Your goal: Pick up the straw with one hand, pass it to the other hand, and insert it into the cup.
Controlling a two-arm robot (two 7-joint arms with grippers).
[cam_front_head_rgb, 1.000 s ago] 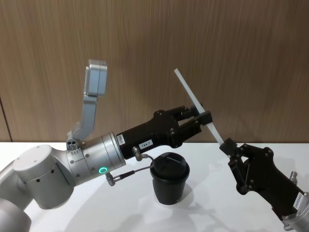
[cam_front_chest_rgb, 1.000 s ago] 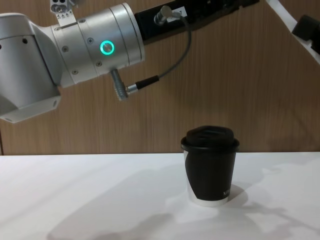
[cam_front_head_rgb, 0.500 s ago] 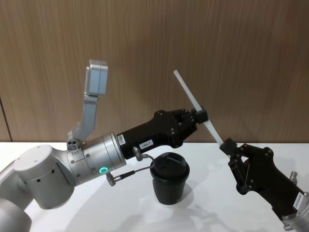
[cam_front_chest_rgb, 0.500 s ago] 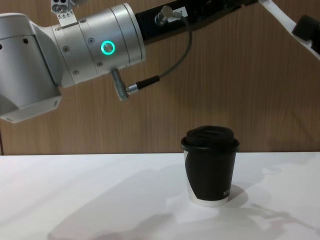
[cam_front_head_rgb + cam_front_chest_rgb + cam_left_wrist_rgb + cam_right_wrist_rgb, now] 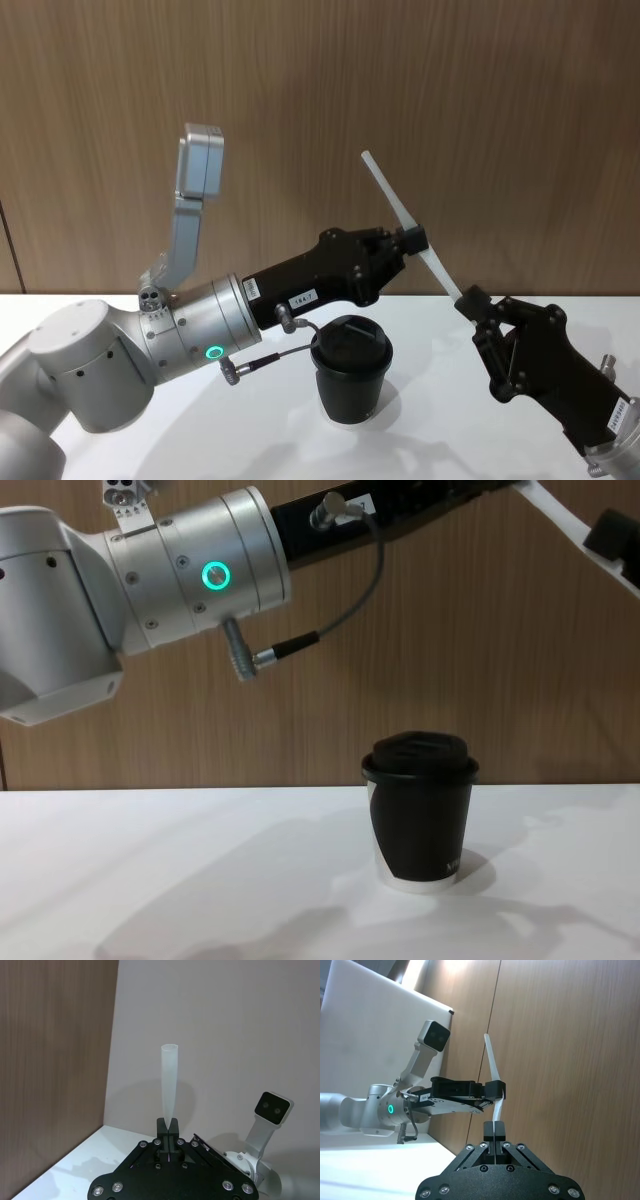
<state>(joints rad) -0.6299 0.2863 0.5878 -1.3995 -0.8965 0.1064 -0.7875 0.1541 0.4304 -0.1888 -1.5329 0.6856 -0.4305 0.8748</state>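
Left gripper (image 5: 412, 238), the long black one on the silver wrist with the green ring light, reaches up and across from the robot's left, above the table (image 5: 200, 880). Its fingers are clamped on the straw (image 5: 392, 196) at about mid-length. In the left wrist view the white tube rises straight out from between the closed fingertips.

Below and slightly left of that grip, the cup (image 5: 350, 372) stands upright on the table with its domed lid on, well apart from the straw. I cannot make out a hole in the lid.

The straw slants in the air in front of the wood wall (image 5: 500, 120), its free end high and its lower end down to the right. That lower end is pinched in the right gripper (image 5: 470, 298), the plain blocky black one, which points up from the right. In the right wrist view its fingertips are closed on the tube.

With 2 grippers gripping 1 straw, I judge this to be the handover itself, with the receiving grasp made and the giving one not yet let go.

The next move likely calls for the right gripper to open and back away along the straw's line without dragging it. The left arm must then tip the straw upright, lower end over the lid. A slanted approach could skid off the dome or bend the thin tube.
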